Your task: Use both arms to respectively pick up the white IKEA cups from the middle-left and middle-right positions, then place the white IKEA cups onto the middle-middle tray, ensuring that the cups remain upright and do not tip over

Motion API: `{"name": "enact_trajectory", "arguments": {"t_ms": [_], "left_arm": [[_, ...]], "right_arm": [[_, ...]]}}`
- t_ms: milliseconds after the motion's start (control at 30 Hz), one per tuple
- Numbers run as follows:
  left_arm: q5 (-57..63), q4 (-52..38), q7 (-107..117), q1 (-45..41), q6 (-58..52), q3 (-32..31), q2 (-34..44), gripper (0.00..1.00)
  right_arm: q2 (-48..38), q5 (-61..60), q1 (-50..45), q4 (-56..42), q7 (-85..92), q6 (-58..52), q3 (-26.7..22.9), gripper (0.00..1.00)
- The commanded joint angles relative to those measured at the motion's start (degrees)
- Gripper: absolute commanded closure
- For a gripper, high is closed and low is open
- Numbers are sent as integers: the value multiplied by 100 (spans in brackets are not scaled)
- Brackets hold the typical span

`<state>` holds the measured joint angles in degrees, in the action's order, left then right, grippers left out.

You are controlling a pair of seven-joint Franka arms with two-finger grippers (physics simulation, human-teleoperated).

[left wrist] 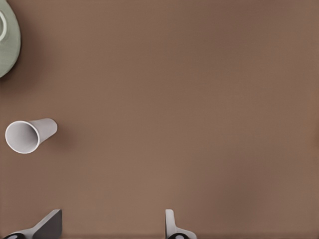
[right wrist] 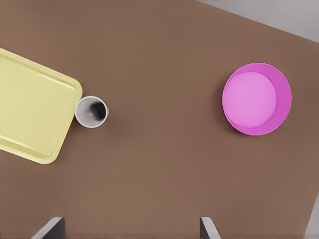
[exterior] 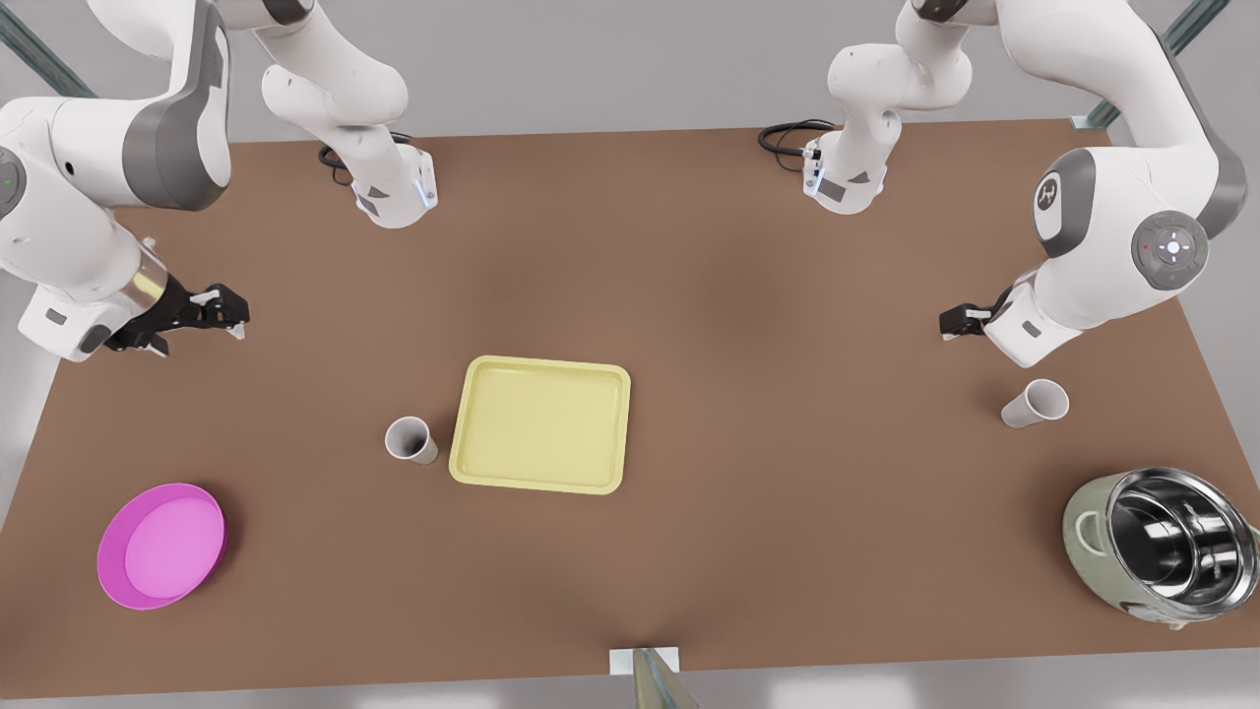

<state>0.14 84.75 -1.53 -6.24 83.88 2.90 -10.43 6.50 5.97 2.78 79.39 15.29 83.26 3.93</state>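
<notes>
The pale yellow tray (exterior: 540, 424) lies mid-table, also seen in the right wrist view (right wrist: 31, 113). One white cup (exterior: 410, 439) stands upright just off the tray's edge on the front view's left (right wrist: 91, 111). The other white cup (exterior: 1036, 403) stands far to the front view's right (left wrist: 29, 135). My left gripper (exterior: 960, 320) hovers open above the table beyond that cup, its fingertips (left wrist: 172, 225) spread wide and empty. My right gripper (exterior: 221, 315) hangs open at the front view's left, well away from the near-tray cup, fingertips (right wrist: 208, 227) apart.
A round magenta dish (exterior: 161, 545) sits near the front left corner (right wrist: 256, 98). A steel-lined green pot (exterior: 1162, 558) stands at the front right corner, its side in the left wrist view (left wrist: 7, 40). The arm bases (exterior: 394, 187) rise at the table's back.
</notes>
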Motion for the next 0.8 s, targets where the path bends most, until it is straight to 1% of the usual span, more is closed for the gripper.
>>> {"name": "enact_trajectory", "arguments": {"t_ms": [0, 33, 100, 133, 167, 200, 233, 300, 333, 367, 433, 467, 567, 767], "left_arm": [[4, -3, -110, 0, -65, 0, 6, 0], [4, -3, -110, 9, -65, 0, 6, 0], [4, -11, -286, 325, -30, 0, -222, 0], [-5, -11, -584, 685, 198, 0, -398, 0], [-5, -11, -1250, 1036, 584, 0, -660, 0], [-5, -11, -1612, 1247, 900, 0, -767, 0], [4, 50, -1736, 1485, 1534, 9, -1022, 0], [-5, 59, -1736, 1696, 2008, 27, -1285, 0], [-31, 147, -1763, 1766, 2316, 202, -1391, 0], [-14, 200, -1807, 1802, 2624, 220, -1497, 0], [-58, 200, -2263, 2250, 3257, 255, -1936, 0], [-75, 191, -2334, 2347, 3266, 264, -2077, 0], [-49, 217, -2369, 2548, 3283, 299, -2375, 0], [-14, 577, -2589, 2628, 3283, 422, -2595, 0]], "right_arm": [[18, -69, 3, -11, 281, -12, -6, 0], [18, -25, -14, -11, 281, -12, -6, 0], [53, 1, -14, -3, 281, -12, -6, 0], [150, 1, -14, -11, 290, 6, -6, 0], [272, 27, -23, -29, 299, 58, -6, 0], [395, 45, -32, -46, 334, 67, -6, 0], [659, 45, -49, -55, 308, 190, 3, 0], [1020, 45, -58, -47, 290, 471, 3, 0], [1195, 19, -67, -11, 281, 673, 11, 0], [1327, 10, -67, -3, 273, 805, 20, 0], [1530, -60, -76, 111, 273, 1165, 29, 0], [1538, -61, -76, 349, 132, 1517, 29, 0], [1626, -69, -172, 638, -97, 2105, 47, 0], [1635, -104, -164, 1149, -97, 3538, 47, 0]]}}
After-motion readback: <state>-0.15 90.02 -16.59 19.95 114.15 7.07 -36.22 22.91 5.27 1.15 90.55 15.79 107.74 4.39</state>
